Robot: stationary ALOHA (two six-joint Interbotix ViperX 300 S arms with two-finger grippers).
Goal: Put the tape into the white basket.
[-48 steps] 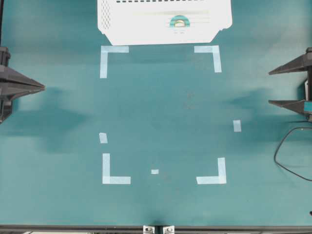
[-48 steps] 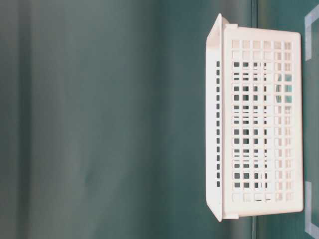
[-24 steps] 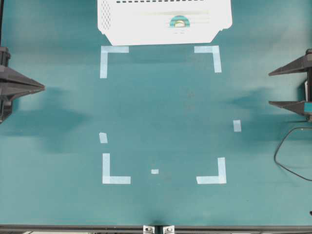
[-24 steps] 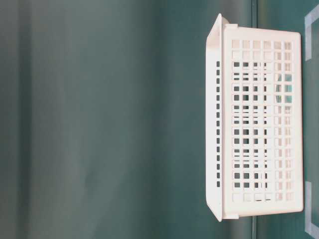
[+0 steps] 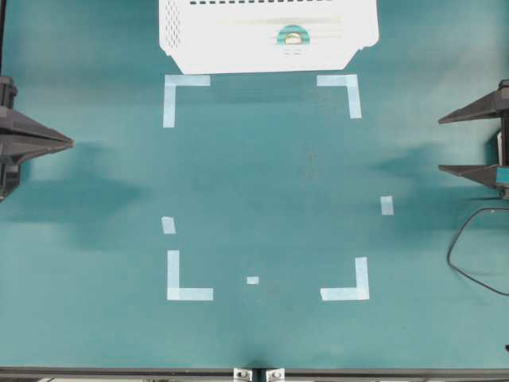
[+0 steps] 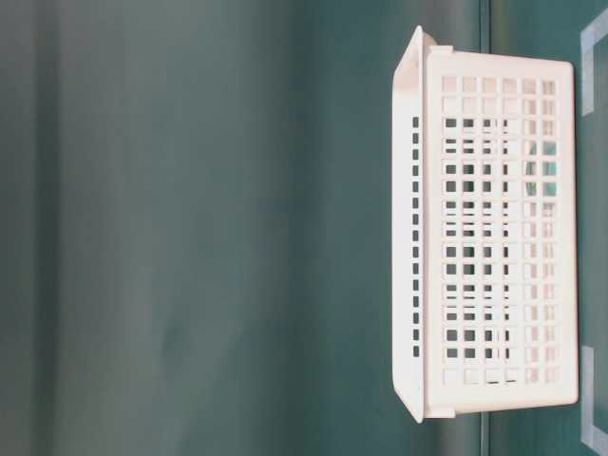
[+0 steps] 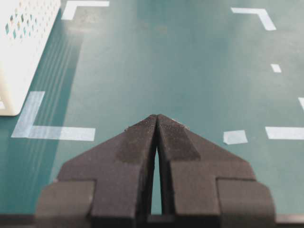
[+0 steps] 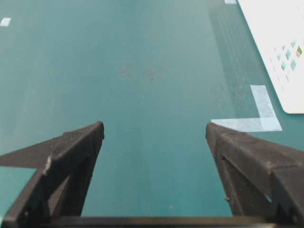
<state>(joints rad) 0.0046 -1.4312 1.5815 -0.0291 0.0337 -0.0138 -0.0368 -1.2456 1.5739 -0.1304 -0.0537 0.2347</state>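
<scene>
The turquoise tape (image 5: 292, 34) lies inside the white basket (image 5: 199, 48) at the far edge of the table, right of the basket's middle. In the table-level view the basket (image 6: 499, 247) shows its perforated wall; the roll is barely discernible behind it. My left gripper (image 5: 70, 143) rests at the left edge, shut with nothing in it; in its wrist view the gripper (image 7: 156, 117) has its jaws pressed tip to tip. My right gripper (image 5: 442, 143) sits at the right edge, open and empty; in its wrist view the gripper (image 8: 154, 126) has jaws wide apart over bare table.
Pale blue corner marks (image 5: 184, 81) (image 5: 343, 83) (image 5: 188, 291) (image 5: 347, 291) frame a rectangle on the teal table. Small tape bits (image 5: 386, 205) (image 5: 169, 225) (image 5: 252, 280) lie around it. A black cable (image 5: 469, 255) loops near the right edge.
</scene>
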